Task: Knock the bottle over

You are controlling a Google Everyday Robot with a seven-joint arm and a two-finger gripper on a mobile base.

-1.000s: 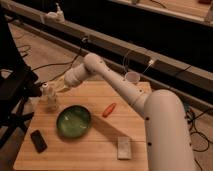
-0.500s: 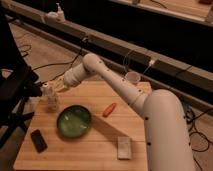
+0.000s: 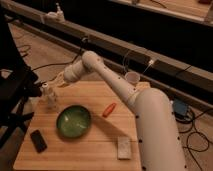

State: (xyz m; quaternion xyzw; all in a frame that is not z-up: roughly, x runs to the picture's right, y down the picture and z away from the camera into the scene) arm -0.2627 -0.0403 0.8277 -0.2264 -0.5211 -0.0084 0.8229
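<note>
The bottle point(image 3: 49, 96) is small, whitish and translucent. It stands upright near the far left corner of the wooden table point(image 3: 95, 150). My gripper point(image 3: 57, 84) is just above and to the right of the bottle's top, very close to it; I cannot tell whether it touches. The white arm reaches in from the lower right, bends at an elbow point(image 3: 90, 59) above the table's far edge, and comes down left to the gripper.
A green bowl point(image 3: 73, 121) sits right of and in front of the bottle. An orange object point(image 3: 109, 109), a black phone point(image 3: 38, 140) and a pale block point(image 3: 123, 147) lie on the table. A paper cup point(image 3: 131, 78) stands at the far edge. A black chair point(image 3: 15, 95) stands left.
</note>
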